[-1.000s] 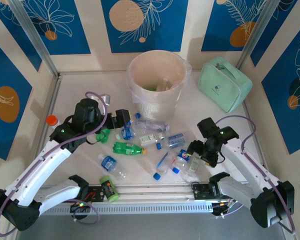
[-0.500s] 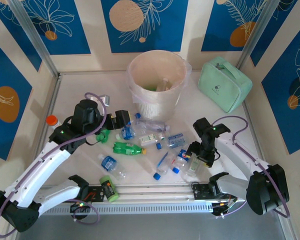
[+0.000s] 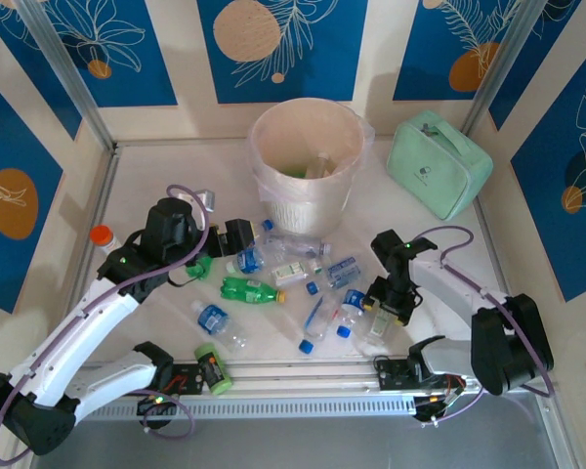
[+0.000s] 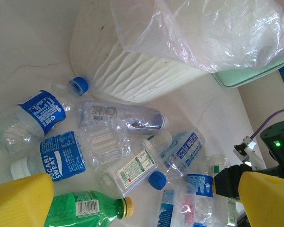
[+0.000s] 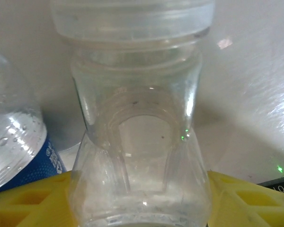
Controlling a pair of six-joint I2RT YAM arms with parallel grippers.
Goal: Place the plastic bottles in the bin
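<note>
Differs from a second ago mainly on the right: finds the right arm folded tighter, its bulky rear joint drawn in from the near right corner, and the right gripper (image 3: pixel 384 301) shifted slightly left, toward the pile. Finds the left arm and left gripper (image 3: pixel 236 236) almost where they were, at the pile's left edge near the foot of the bin (image 3: pixel 308 207).

On the right, clamps a clear bottle (image 5: pixel 137 118) between yellow fingers (image 5: pixel 23 198), with the pads against both its sides. Runs lengthwise straight away from the wrist camera, ridged and ringed, thin-walled and see-through. Lies at the pile's near right end on the pale table (image 3: pixel 156 176).

On the left, spreads wide, yellow fingers far apart, nothing between them, poised over the plastic bottles (image 4: pixel 132 165).

Lies scattered between bin and near rail, all on their sides, long axes pointing every which way:
- green bottle (image 3: pixel 249 289), set left to right, yellow cap toward the right
- blue-labelled bottle (image 4: pixel 57 158), white cap toward the left gripper's finger
- crumpled clear bottle (image 4: pixel 120 117), just beside the bin's fluted cream wall

Drapes a thin, wrinkled translucent bag (image 4: pixel 203 33) over the bin's rim. Holds more bottles inside, clear and green.
</note>
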